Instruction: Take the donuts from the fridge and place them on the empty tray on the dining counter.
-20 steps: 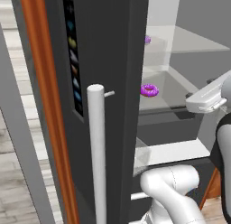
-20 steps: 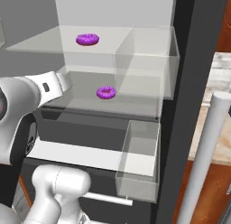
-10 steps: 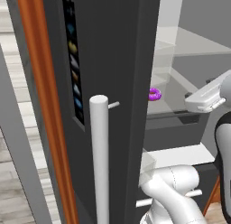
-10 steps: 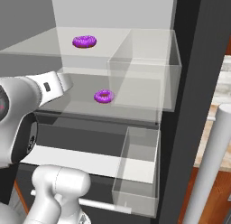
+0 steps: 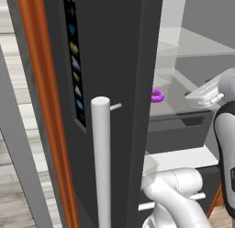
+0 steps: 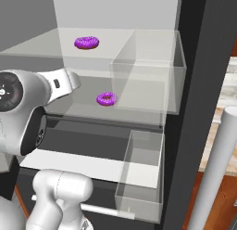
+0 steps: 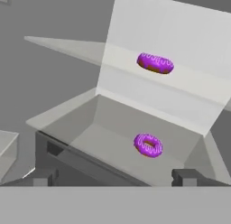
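Two donuts sit in the fridge (image 6: 203,76), one (image 7: 154,63) at 12 o'clock above the other (image 7: 148,145); claw (image 7: 115,177) wide, empty.

The fridge (image 5: 114,61) has a smooth, matt dark grey-black skin, with a matt white cylindrical handle (image 5: 101,167) and an orange-brown wood-look strip (image 5: 46,107) down its side. Inside, the shelves (image 6: 139,108) and bins (image 6: 139,178) are clear, glass-like and faintly reflective against plain matt white and grey walls. The two donuts (image 7: 148,145) carry glossy purple icing with pale flecks, and the upper donut (image 7: 155,63) shows a brown, duller underside.
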